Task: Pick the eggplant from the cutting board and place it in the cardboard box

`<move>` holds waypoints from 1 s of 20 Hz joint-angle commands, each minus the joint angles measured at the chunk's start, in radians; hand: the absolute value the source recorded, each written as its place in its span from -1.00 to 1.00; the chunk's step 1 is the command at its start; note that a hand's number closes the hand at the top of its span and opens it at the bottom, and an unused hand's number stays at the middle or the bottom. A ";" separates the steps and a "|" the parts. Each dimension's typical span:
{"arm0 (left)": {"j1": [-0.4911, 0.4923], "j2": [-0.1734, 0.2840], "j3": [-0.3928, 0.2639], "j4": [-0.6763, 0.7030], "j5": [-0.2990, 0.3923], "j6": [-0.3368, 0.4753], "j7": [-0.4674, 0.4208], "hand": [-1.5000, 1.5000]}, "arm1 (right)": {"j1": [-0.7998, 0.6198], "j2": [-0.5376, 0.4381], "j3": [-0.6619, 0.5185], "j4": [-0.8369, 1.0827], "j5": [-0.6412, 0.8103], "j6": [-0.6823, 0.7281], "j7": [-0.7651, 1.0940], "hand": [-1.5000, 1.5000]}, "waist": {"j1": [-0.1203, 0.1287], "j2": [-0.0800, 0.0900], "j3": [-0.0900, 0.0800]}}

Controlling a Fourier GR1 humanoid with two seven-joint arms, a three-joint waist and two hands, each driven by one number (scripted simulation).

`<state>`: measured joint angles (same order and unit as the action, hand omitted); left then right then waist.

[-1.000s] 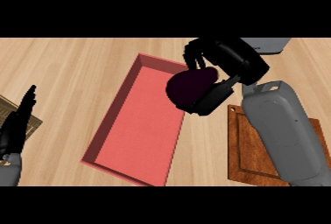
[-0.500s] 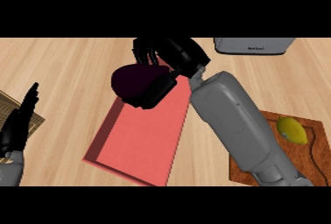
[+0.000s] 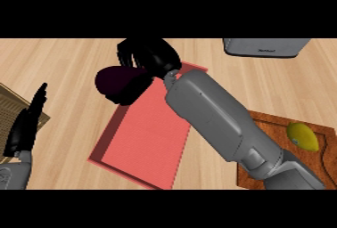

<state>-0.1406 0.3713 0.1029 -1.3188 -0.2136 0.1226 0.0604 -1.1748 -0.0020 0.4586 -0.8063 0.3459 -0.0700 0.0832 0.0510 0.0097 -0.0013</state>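
Reaching diagonally from the lower right of the frame toward the upper middle, the robot's grey right forearm ends in a black right hand (image 3: 150,54) whose fingers are curled over a dark purple eggplant (image 3: 120,83), clamping it from above. The eggplant sits in the upper left-centre of the frame, over the upper left corner of a shallow pink-red box (image 3: 146,142) that lies open on the light wooden counter (image 3: 66,58); whether the eggplant touches the box's rim cannot be told. The box runs as a long tilted rectangle from the upper middle down toward the lower left-centre, and the forearm crosses over its upper right side. At the lower right, partly hidden under the forearm, lies a brown wooden cutting board (image 3: 270,122) with a small yellow lemon-like fruit (image 3: 302,136) resting on it near the right edge. At the top right edge sits part of a grey appliance (image 3: 266,46). At the far left edge the left hand (image 3: 25,127) rests with its fingers straight and pointing up, holding nothing, beside a tan woven mat (image 3: 14,104).
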 commanded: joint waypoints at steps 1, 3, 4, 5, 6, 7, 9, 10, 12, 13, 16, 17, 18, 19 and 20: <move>-0.010 -0.006 -0.008 -0.006 -0.014 0.003 0.001 0.00 | -0.055 0.002 0.035 0.154 -0.107 -0.062 0.019 1.00 | 0.025 0.006 0.000; 0.000 -0.017 -0.018 -0.023 -0.014 0.003 -0.004 0.00 | -0.031 0.002 0.056 0.180 -0.174 -0.050 0.021 -1.00 | 0.037 0.008 0.000; -0.086 -0.020 -0.019 0.044 -0.025 0.005 0.014 0.00 | -0.020 0.002 0.128 0.155 -0.211 -0.062 0.054 -1.00 | 0.030 0.010 -0.001; -0.100 -0.005 -0.017 0.064 -0.025 -0.010 -0.003 0.00 | -0.001 0.002 0.148 0.171 -0.230 -0.099 0.045 -1.00 | 0.044 0.016 -0.001; -0.074 -0.016 -0.015 0.018 -0.011 -0.013 0.027 0.00 | -0.036 0.002 0.130 0.205 -0.257 -0.089 0.028 -1.00 | 0.046 0.012 0.000; 0.003 -0.008 -0.008 0.025 -0.008 -0.017 -0.057 0.00 | -0.024 0.002 0.163 0.183 -0.281 -0.091 0.024 -1.00 | 0.050 0.009 -0.001; -0.089 -0.004 -0.002 0.038 -0.016 -0.011 0.018 0.00 | -0.056 0.002 0.169 0.188 -0.336 -0.092 -0.004 -1.00 | 0.038 0.011 0.000; -0.074 -0.033 -0.032 0.012 -0.020 -0.012 0.011 0.00 | -0.051 0.002 0.173 0.202 -0.350 -0.112 -0.039 -1.00 | 0.051 0.014 0.000; -0.076 0.009 -0.001 0.035 -0.008 -0.037 -0.007 0.00 | -0.023 0.002 0.199 0.178 -0.381 -0.183 -0.084 -1.00 | 0.050 0.013 0.000; -0.039 0.003 0.004 0.003 0.000 -0.030 0.004 0.00 | -0.044 0.002 0.167 0.211 -0.384 -0.199 -0.111 -1.00 | 0.049 0.011 0.001; -0.065 -0.025 -0.019 0.013 -0.012 -0.025 0.015 0.00 | -0.050 0.002 0.140 0.194 -0.447 -0.267 -0.166 -1.00 | 0.043 0.011 0.001; -0.037 -0.015 -0.002 -0.002 -0.021 0.000 0.002 0.00 | -0.049 0.002 0.118 0.183 -0.464 -0.279 -0.183 -1.00 | 0.030 0.006 0.001; -0.072 -0.013 -0.001 0.022 -0.021 -0.008 0.025 0.00 | -0.026 0.002 0.097 0.199 -0.474 -0.261 -0.243 -1.00 | 0.009 0.006 0.001; -0.040 -0.019 -0.003 0.003 -0.018 -0.006 0.015 0.00 | -0.048 0.002 0.067 0.171 -0.521 -0.291 -0.212 -1.00 | 0.020 0.004 0.001; -0.056 -0.009 0.025 0.068 -0.013 0.002 -0.034 0.00 | -0.044 0.002 0.038 0.235 -0.518 -0.269 -0.283 -1.00 | 0.007 0.010 0.000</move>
<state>-0.1928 0.3585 0.1051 -1.2915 -0.2279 0.1129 0.0570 -1.2144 -0.0001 0.5633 -0.6116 -0.1105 -0.3157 -0.1063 0.0761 0.0179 -0.0006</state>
